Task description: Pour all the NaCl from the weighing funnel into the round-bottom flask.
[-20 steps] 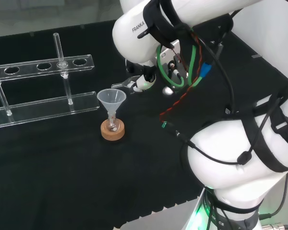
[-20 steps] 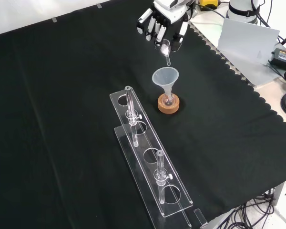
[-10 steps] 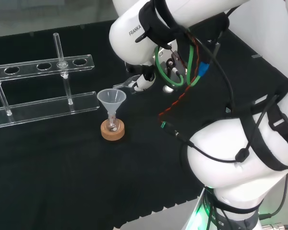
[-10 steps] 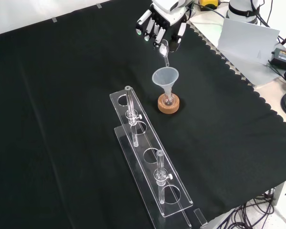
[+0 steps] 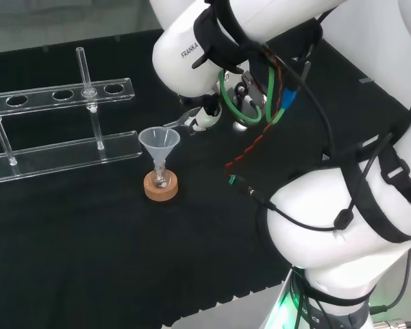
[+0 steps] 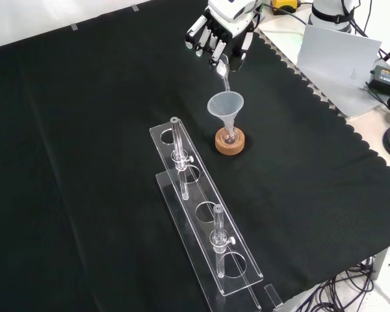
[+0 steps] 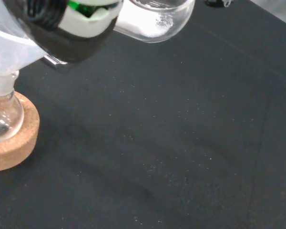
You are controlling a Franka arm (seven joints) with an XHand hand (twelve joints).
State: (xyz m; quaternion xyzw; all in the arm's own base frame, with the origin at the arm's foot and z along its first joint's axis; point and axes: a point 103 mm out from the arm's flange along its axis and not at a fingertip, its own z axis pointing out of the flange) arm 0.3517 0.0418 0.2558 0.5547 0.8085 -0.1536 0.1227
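Weighing funnel (image 6: pixel 224 70), a small clear glass scoop with a narrow spout, is pinched in the curled fingers of the hand (image 6: pixel 219 31) near the top of the front view. It tilts with its spout pointing down toward the wide mouth of the plastic funnel (image 6: pixel 225 107), the tip just above the rim on the far side. In the wrist view the weighing funnel's (image 7: pixel 152 19) rounded bowl holds some white powder, and a black and white fingertip (image 7: pixel 69 26) sits beside it.

The plastic funnel (image 5: pixel 159 142) stands in the neck of the small round-bottom flask (image 6: pixel 229 136), which rests on a cork ring (image 6: pixel 230 143) on the black cloth of the table (image 6: pixel 84 130). In the wrist view the flask (image 7: pixel 1 117) shows its round bulb seated in the cork ring (image 7: pixel 14 143).

In the head view the hand (image 5: pixel 200 118) is just right of the funnel's rim, under the white arm (image 5: pixel 342 171). A clear plastic rack (image 6: pixel 205 224) with two glass tubes lies nearer the camera in the front view.
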